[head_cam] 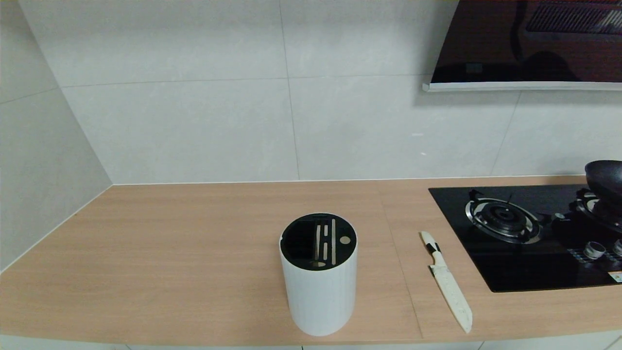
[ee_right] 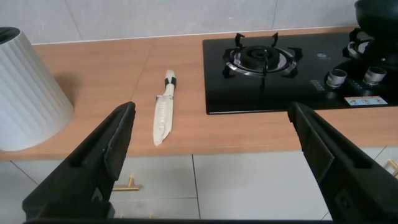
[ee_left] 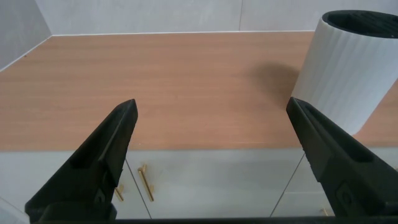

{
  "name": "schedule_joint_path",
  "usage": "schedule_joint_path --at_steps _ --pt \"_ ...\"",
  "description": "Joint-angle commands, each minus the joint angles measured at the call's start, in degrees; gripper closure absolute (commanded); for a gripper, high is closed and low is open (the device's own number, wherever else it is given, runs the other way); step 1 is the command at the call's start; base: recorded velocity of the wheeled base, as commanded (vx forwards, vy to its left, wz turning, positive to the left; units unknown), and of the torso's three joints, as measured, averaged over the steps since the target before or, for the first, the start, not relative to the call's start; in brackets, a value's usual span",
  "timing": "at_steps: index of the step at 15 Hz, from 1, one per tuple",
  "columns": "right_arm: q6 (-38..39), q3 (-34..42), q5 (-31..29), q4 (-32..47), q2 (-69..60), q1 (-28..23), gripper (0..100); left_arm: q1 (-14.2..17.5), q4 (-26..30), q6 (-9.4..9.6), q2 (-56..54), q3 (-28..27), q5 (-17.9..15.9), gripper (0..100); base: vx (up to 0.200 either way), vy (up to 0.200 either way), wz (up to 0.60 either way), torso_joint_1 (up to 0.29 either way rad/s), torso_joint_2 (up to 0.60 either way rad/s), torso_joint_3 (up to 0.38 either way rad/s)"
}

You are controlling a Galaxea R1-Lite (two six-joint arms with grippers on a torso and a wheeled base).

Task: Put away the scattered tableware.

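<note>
I see the white knife holder (head_cam: 318,287) standing near the counter's (head_cam: 194,243) front edge, its slotted black top facing up. The knife (head_cam: 447,282) lies flat between it and the stove (head_cam: 525,253), tip toward the front edge. My left gripper (ee_left: 210,106) and right gripper (ee_right: 211,109) hang spread wide off that edge.

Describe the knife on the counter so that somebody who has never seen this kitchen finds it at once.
Start at the wooden countertop and find the black gas hob at its right end. Between the hob and the white cylindrical holder lies the knife, flat on the wood. Unlike the upright holder, it is long, thin and cream, with a black band between blade and handle.
</note>
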Motion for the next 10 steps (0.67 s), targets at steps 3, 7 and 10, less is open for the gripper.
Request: schedule_joint_path --at_steps 3,7,10 --pt "-0.5 0.0 0.1 0.1 0.1 0.0 0 0.0 0.0 0.16 0.0 0.0 0.0 0 0.000 0.000 0.00 0.000 0.00 0.000" --pt "-1.9 -1.3 0.6 -1.6 0.1 0.1 0 0.0 0.0 0.16 0.0 0.0 0.0 0 0.000 0.000 0.00 0.000 0.00 0.000" --pt "-1.7 -5.3 3.9 -1.3 3.0 0.2 0 0.0 0.0 0.16 0.0 0.0 0.0 0 0.000 0.000 0.00 0.000 0.00 0.000"
